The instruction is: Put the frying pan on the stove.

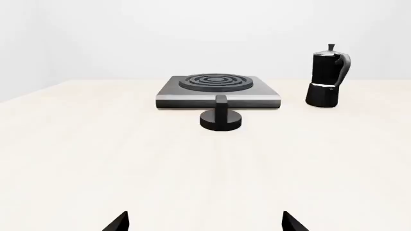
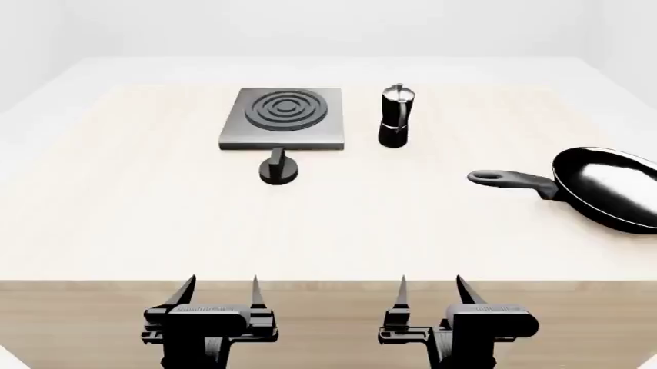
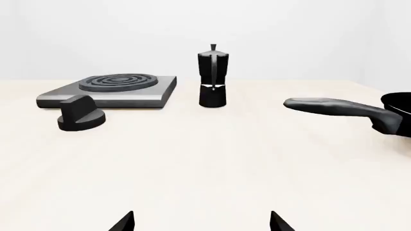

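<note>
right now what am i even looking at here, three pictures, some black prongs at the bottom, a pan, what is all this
These are simulator renders from a two-armed robot at a pale wooden table. One picture looks down from a camera on its head; the other two come from cameras near each arm's end, looking low across the table. The black prongs are its jaws: the left gripper and the right gripper, both open and holding nothing, near the table's front edge. On the table lie a grey stove with a ringed burner, a small black knob in front of it, a moka pot beside it, and a frying pan off to the robot's right, its handle pointing toward the middle.
</note>
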### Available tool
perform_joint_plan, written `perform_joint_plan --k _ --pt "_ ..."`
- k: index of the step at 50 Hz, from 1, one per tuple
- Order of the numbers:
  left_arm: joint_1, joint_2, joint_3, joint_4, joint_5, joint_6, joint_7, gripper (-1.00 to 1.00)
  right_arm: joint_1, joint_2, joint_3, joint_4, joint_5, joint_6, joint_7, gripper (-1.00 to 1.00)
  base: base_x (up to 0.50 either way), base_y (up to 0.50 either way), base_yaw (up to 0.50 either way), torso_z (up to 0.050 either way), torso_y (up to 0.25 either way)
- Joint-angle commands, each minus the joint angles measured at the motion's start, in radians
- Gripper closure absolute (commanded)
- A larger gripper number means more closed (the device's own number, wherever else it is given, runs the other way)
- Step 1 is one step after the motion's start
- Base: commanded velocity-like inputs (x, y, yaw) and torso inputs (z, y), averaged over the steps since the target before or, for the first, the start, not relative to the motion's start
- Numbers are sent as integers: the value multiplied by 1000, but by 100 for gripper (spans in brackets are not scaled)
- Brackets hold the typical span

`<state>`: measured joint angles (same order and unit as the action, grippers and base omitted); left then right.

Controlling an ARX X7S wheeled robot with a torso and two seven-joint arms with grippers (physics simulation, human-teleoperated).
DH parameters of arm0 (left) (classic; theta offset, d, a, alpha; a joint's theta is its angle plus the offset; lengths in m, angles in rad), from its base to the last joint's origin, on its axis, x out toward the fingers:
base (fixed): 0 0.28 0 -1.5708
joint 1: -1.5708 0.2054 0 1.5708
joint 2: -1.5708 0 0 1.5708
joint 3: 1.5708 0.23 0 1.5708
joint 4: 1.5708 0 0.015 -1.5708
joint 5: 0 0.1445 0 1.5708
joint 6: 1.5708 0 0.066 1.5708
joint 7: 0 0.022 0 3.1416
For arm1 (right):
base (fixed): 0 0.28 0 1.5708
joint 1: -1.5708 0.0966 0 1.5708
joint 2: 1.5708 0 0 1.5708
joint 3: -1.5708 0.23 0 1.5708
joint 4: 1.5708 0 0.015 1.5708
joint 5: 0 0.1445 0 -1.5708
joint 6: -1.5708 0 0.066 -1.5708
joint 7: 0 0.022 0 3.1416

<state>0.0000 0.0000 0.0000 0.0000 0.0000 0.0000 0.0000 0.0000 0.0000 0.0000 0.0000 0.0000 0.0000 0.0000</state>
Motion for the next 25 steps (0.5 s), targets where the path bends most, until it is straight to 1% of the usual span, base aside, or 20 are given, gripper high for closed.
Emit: perform_joint_plan --k 1,3,5,7,16,25 --pt "16 -17 20 49 -36 -24 1 -100 8 22 -28 10 -30 -2 39 -100 0 0 0 0 0" --pt "23 -28 36 77 -39 -40 -5 -100 16 30 -36 23 -47 -5 67 -100 0 0 0 0 0" --pt "24 -36 39 102 -51 -57 -10 -100 8 36 -42 -18 -32 26 62 -100 0 0 0 0 0" --pt "21 -41 44 122 -59 -74 -15 -100 7 45 -52 -46 -60 35 86 -100 0 0 0 0 0" --pt "24 -66 64 227 -73 -134 -37 -100 -8 68 -72 -183 -54 114 86 -100 0 0 0 0 0" --pt "23 -83 75 281 -87 -160 -54 -100 -9 85 -73 -252 -35 148 96 -100 0 0 0 0 0"
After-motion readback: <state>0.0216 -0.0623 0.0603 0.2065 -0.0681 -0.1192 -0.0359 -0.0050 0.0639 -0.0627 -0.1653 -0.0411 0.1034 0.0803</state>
